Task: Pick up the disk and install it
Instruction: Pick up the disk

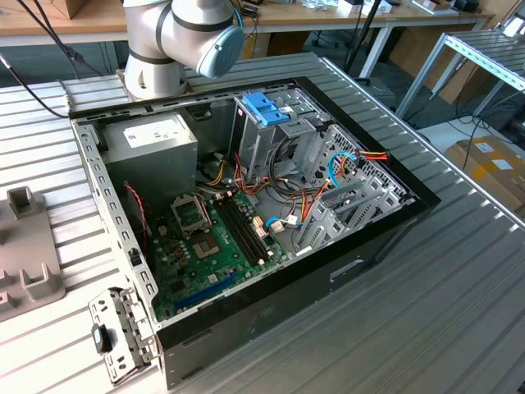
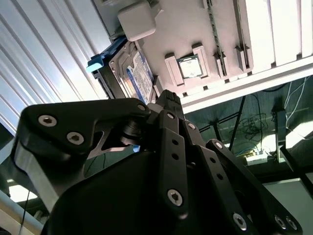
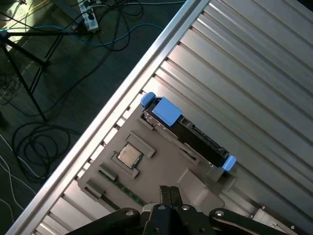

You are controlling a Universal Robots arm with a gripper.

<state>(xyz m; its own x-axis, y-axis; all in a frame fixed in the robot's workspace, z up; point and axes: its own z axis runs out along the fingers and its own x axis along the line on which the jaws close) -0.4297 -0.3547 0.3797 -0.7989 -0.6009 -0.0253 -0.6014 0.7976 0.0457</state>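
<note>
Hand (image 3: 168, 190) closed, clear of disk (image 3: 195, 138); disk edgewise at tray's (image 3: 159, 164) rim

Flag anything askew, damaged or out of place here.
Nothing stands out. The disk stands on edge in its slot of the grey fixture, beside a chip, with no visible damage. The hand is shut, holding nothing.

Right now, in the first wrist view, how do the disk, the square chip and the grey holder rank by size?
Largest: grey holder.
Then: disk.
Smallest: square chip.
All sit on one level, so nearness hardly skews this.
</note>
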